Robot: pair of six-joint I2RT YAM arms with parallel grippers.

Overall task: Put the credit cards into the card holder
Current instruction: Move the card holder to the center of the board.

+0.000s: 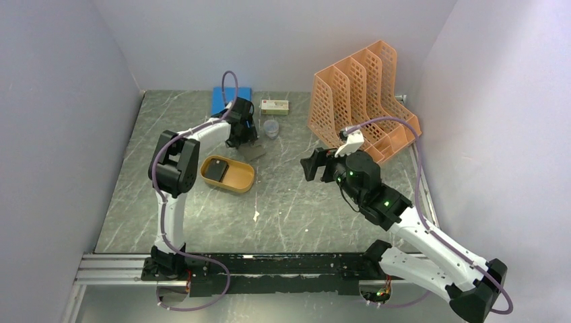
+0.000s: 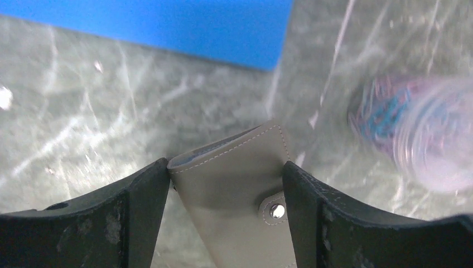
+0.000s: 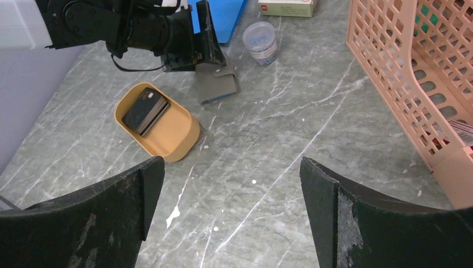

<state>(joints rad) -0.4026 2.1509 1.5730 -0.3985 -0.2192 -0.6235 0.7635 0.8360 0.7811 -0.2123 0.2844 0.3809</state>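
Note:
The grey-brown card holder [image 2: 234, 178] lies flat on the marble table, also visible from above [image 1: 256, 153] and from the right wrist [image 3: 217, 84]. My left gripper [image 2: 226, 164] straddles its far end, with both fingers pressed against its side edges. It reaches down there just in front of the blue notebook [image 1: 244, 138]. The dark credit cards [image 3: 146, 110] are stacked in the orange oval tray [image 3: 178, 142], which sits left of the holder [image 1: 239, 185]. My right gripper [image 3: 231, 167] hovers open above bare table, right of the tray, nothing between its fingers.
A blue notebook [image 1: 222, 97] lies at the back. A small clear jar [image 3: 260, 40] stands just right of the holder, with a white box [image 1: 275, 105] behind it. The orange perforated file rack [image 1: 357, 94] fills the back right, close to my right arm.

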